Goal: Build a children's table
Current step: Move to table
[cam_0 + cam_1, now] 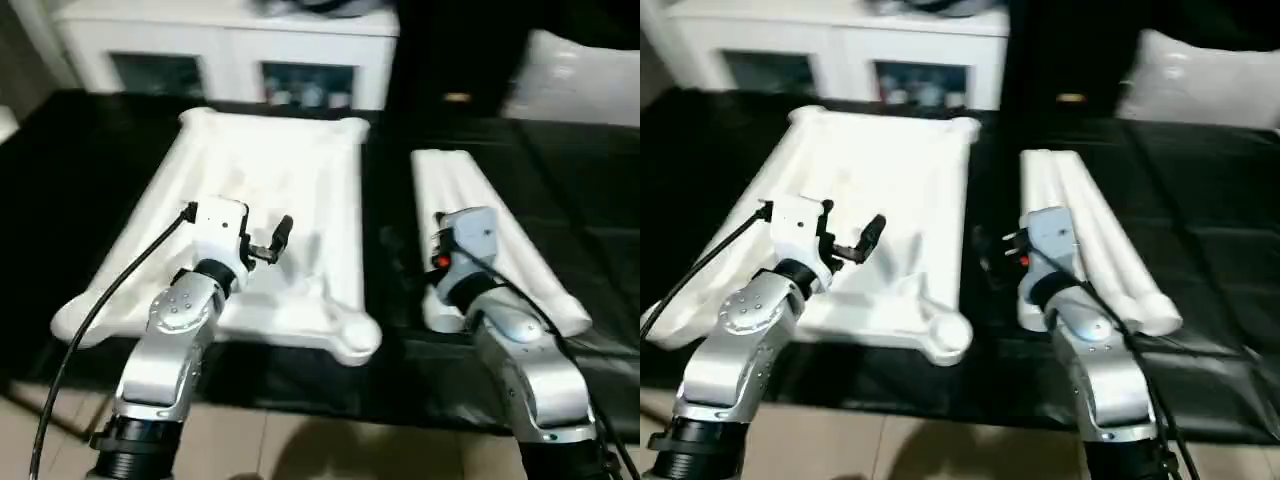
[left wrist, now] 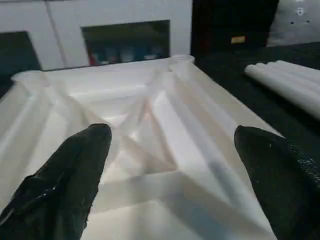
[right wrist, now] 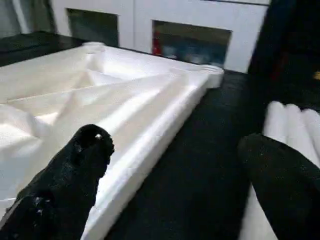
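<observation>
While both grippers gape wide and empty, the left gripper (image 2: 170, 165) above the upturned tabletop (image 1: 260, 170) and the right gripper (image 3: 175, 175) by the legs (image 1: 500, 230) lying beside it, the smooth stiff plastic looks light, best pinched mid-leg.

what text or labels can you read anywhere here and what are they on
No text can be read anywhere.
Small yellow tag on the dark panel beyond the table top: too blurred to read.
Items behind the white cabinet's glass doors: too blurred to read.
The legs carry no markings.
</observation>
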Motion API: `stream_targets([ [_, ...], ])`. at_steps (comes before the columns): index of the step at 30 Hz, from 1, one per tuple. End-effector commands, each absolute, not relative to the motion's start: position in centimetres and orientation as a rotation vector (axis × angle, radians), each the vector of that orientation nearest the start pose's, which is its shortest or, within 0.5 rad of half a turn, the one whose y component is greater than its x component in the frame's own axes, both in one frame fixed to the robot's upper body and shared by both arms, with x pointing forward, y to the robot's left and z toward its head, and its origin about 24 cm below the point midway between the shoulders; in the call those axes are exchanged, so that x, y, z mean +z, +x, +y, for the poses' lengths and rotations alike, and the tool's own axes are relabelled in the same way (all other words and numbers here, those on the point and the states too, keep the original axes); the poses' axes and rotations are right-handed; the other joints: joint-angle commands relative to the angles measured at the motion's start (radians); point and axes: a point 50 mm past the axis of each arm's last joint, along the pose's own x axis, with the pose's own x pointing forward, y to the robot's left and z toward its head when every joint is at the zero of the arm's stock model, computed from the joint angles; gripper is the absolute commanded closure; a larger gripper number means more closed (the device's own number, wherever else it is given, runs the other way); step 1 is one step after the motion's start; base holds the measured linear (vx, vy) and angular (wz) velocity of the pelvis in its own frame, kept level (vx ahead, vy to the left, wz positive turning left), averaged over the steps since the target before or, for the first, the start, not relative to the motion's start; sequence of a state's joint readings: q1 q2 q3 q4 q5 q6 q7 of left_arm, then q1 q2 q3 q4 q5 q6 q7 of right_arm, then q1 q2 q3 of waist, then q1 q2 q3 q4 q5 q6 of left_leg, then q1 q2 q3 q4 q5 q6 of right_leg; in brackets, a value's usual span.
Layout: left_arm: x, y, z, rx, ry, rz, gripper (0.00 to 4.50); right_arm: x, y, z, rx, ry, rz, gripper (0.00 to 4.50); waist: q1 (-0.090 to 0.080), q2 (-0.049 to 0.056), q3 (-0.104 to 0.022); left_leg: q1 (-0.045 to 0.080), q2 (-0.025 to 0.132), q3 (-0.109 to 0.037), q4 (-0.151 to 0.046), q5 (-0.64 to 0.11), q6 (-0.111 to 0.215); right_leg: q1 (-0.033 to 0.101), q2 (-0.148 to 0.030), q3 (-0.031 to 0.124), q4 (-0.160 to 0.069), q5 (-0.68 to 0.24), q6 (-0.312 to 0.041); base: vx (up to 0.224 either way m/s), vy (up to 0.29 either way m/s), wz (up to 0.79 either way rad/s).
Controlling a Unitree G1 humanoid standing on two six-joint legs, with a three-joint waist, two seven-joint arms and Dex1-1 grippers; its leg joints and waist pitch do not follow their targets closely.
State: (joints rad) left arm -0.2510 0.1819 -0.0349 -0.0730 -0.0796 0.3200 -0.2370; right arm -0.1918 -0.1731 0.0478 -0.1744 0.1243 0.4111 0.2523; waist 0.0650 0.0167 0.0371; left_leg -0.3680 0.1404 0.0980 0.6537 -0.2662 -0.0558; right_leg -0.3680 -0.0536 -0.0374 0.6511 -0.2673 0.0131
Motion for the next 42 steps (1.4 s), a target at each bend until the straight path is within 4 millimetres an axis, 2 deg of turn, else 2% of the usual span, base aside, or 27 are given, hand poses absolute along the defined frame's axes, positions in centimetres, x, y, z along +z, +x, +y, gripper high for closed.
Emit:
stream_targets([
  [1,10.0,29.4,14.1,-0.371,0.150,-0.010,0.03,9.7,28.3,-14.5,0.364,-0.073,0.048,0.00,-0.005,0.002,-0.053,0.013,0.065,-0.002,-0.080,0.202,0.030,0.061,-0.074,0.045,-0.049,0.346,-0.238,-0.056,0.002,0.01],
  [2,9.9,29.3,14.0,-0.388,0.153,-0.007,0.03,9.8,28.2,-14.6,0.369,-0.072,0.044,0.00,-0.006,0.003,-0.049,0.016,0.070,-0.002,-0.090,0.106,0.018,0.062,-0.080,0.046,-0.058,0.251,-0.244,-0.076,0.009,0.01],
  [4,9.8,29.1,13.8,-0.459,0.177,0.012,0.03,10.0,28.2,-14.7,0.398,-0.049,0.046,0.00,-0.008,0.002,-0.044,0.018,0.072,0.002,-0.100,0.011,0.012,0.059,-0.083,0.048,-0.066,0.161,-0.239,-0.086,0.012,0.02],
  [5,9.6,29.0,13.8,-0.514,0.190,0.040,0.03,9.9,28.3,-14.9,0.409,-0.078,0.053,0.00,-0.013,-0.003,-0.042,0.016,0.072,0.006,-0.105,-0.020,0.012,0.059,-0.085,0.049,-0.072,0.112,-0.234,-0.083,0.007,0.01],
  [6,9.6,29.0,13.8,-0.514,0.190,0.040,0.03,9.9,28.3,-14.9,0.409,-0.078,0.053,0.00,-0.013,0.000,-0.039,0.018,0.074,0.010,-0.109,-0.053,0.009,0.052,-0.085,0.049,-0.077,0.057,-0.226,-0.077,-0.002,0.00],
  [8,9.3,28.9,14.1,-0.582,0.201,0.092,0.03,9.9,28.3,-15.1,0.452,-0.077,0.072,0.00,-0.016,-0.001,-0.035,0.018,0.072,0.014,-0.113,-0.113,-0.001,0.048,-0.085,0.051,-0.084,-0.027,-0.218,-0.075,-0.008,0.00],
  [9,9.3,28.9,14.1,-0.589,0.205,0.096,0.03,9.9,28.2,-15.1,0.460,-0.069,0.072,0.00,-0.016,-0.002,-0.035,0.019,0.071,0.015,-0.114,-0.128,-0.003,0.047,-0.085,0.052,-0.087,-0.051,-0.214,-0.066,-0.023,0.01],
  [10,9.2,29.0,14.4,-0.624,0.224,0.113,0.03,10.0,28.1,-15.0,0.499,-0.032,0.072,0.00,-0.016,-0.004,-0.033,0.019,0.069,0.016,-0.118,-0.161,0.002,0.043,-0.087,0.055,-0.096,-0.127,-0.203,-0.066,-0.023,0.01],
  [12,9.1,29.0,14.8,-0.705,0.270,0.141,0.03,10.4,28.0,-14.9,0.541,-0.028,0.049,0.00,-0.015,-0.005,-0.031,0.018,0.070,0.018,-0.121,-0.174,-0.001,0.036,-0.086,0.055,-0.103,-0.184,-0.188,-0.029,-0.015,0.01],
  [13,9.1,29.0,14.8,-0.716,0.276,0.146,0.20,10.4,28.0,-14.9,0.548,-0.026,0.050,0.00,-0.015,0.001,-0.031,0.017,0.069,0.018,-0.122,-0.175,-0.002,0.036,-0.087,0.055,-0.102,-0.192,-0.185,0.000,0.000,0.00],
  [14,9.1,28.9,15.0,-0.770,0.286,0.162,0.20,10.4,27.8,-14.9,0.581,-0.027,0.067,0.00,-0.014,-0.001,-0.031,0.017,0.068,0.019,-0.125,-0.176,-0.005,0.035,-0.085,0.056,-0.107,-0.204,-0.176,0.000,0.000,0.00],
  [17,9.3,28.7,15.2,-0.865,0.328,0.167,0.49,10.2,27.2,-14.7,0.668,-0.039,0.100,0.00,-0.010,0.005,-0.036,0.012,0.071,0.018,-0.125,-0.126,0.001,0.037,-0.083,0.054,-0.097,-0.117,-0.191,0.000,0.000,0.00],
  [19,9.4,28.6,15.6,-1.014,0.359,0.192,0.62,10.1,26.5,-15.0,0.774,-0.079,0.117,0.00,-0.007,0.008,-0.038,0.012,0.070,0.020,-0.123,-0.118,0.008,0.037,-0.081,0.052,-0.099,-0.104,-0.196,0.000,0.000,0.00],
  [20,9.5,28.6,15.7,-1.051,0.363,0.201,0.72,10.1,26.3,-15.0,0.799,-0.086,0.128,0.00,-0.005,0.007,-0.040,0.011,0.071,0.021,-0.121,-0.087,0.011,0.038,-0.082,0.052,-0.090,-0.035,-0.213,0.000,0.000,0.00],
  [21,9.5,28.7,15.8,-1.069,0.370,0.210,0.72,10.0,26.2,-15.1,0.814,-0.093,0.132,0.00,-0.005,0.007,-0.040,0.011,0.071,0.021,-0.121,-0.087,0.011,0.038,-0.082,0.052,-0.090,-0.035,-0.213,0.000,0.000,0.00],
  [22,9.6,28.8,15.9,-1.106,0.390,0.230,0.84,10.0,26.0,-15.2,0.839,-0.106,0.141,0.00,-0.004,0.007,-0.043,0.011,0.072,0.021,-0.119,-0.061,0.018,0.040,-0.082,0.050,-0.084,0.025,-0.229,0.000,0.000,0.00],
  [25,9.7,28.9,15.9,-1.169,0.411,0.266,1.05,10.0,25.8,-15.3,0.874,-0.122,0.158,0.00,-0.004,0.008,-0.043,0.011,0.075,0.022,-0.119,-0.056,0.023,0.041,-0.084,0.048,-0.082,0.044,-0.251,0.000,0.000,0.00],
  [29,9.4,29.1,15.6,-1.284,0.451,0.319,1.40,9.4,25.4,-15.8,0.920,-0.177,0.218,0.00,-0.003,0.007,-0.041,0.012,0.075,0.025,-0.120,-0.059,0.026,0.043,-0.085,0.049,-0.084,0.044,-0.259,0.000,0.000,0.00],
  [30,9.3,29.1,15.5,-1.297,0.454,0.323,1.48,9.3,25.3,-15.8,0.922,-0.181,0.225,0.00,-0.002,0.015,-0.042,0.012,0.076,0.025,-0.119,-0.061,0.023,0.043,-0.088,0.050,-0.083,0.043,-0.263,0.000,0.000,0.00],
  [31,9.2,29.2,15.2,-1.323,0.461,0.331,1.61,9.2,25.3,-16.0,0.926,-0.190,0.240,0.00,-0.003,0.011,-0.039,0.012,0.076,0.026,-0.121,-0.071,0.023,0.041,-0.086,0.049,-0.089,0.026,-0.260,0.000,0.000,0.00],
  [33,8.9,29.4,14.7,-1.352,0.467,0.342,1.73,9.0,25.2,-16.1,0.926,-0.200,0.255,0.00,-0.003,0.009,-0.040,0.011,0.077,0.026,-0.121,-0.075,0.021,0.044,-0.088,0.050,-0.089,0.017,-0.265,0.000,0.000,0.00],
  [34,8.6,29.5,14.6,-1.361,0.478,0.347,1.83,9.0,25.2,-16.2,0.921,-0.204,0.260,0.00,-0.004,0.014,-0.041,0.013,0.077,0.028,-0.119,-0.077,0.018,0.043,-0.087,0.050,-0.090,0.021,-0.268,0.000,0.000,0.00],
  [36,8.4,29.6,14.4,-1.367,0.487,0.352,1.99,9.0,25.2,-16.2,0.915,-0.211,0.262,0.00,-0.003,0.010,-0.042,0.011,0.080,0.029,-0.120,-0.070,0.017,0.046,-0.089,0.050,-0.087,0.024,-0.269,0.000,0.000,0.00],
  [37,8.0,29.9,14.2,-1.372,0.500,0.361,2.18,8.9,25.1,-16.3,0.909,-0.188,0.272,0.00,-0.003,0.018,-0.042,0.012,0.080,0.029,-0.119,-0.068,0.017,0.045,-0.090,0.051,-0.087,0.026,-0.270,0.000,0.000,0.00],
  [39,7.6,30.2,14.1,-1.381,0.515,0.374,2.27,8.7,25.0,-16.3,0.916,-0.152,0.297,0.00,-0.005,0.016,-0.043,0.013,0.079,0.031,-0.118,-0.072,0.018,0.046,-0.087,0.051,-0.089,0.024,-0.270,0.000,0.000,0.00],
  [40,7.4,30.3,14.0,-1.388,0.523,0.382,2.38,8.7,24.8,-16.4,0.922,-0.142,0.303,0.00,-0.003,0.024,-0.043,0.013,0.080,0.030,-0.118,-0.073,0.017,0.046,-0.089,0.051,-0.090,0.020,-0.271,0.000,0.000,0.00],
  [42,6.9,30.6,14.1,-1.392,0.556,0.406,2.48,8.8,24.4,-16.5,0.935,-0.159,0.302,0.00,-0.005,0.022,-0.043,0.011,0.082,0.030,-0.118,-0.069,0.016,0.047,-0.088,0.050,-0.089,0.038,-0.273,0.000,0.000,0.00],
])
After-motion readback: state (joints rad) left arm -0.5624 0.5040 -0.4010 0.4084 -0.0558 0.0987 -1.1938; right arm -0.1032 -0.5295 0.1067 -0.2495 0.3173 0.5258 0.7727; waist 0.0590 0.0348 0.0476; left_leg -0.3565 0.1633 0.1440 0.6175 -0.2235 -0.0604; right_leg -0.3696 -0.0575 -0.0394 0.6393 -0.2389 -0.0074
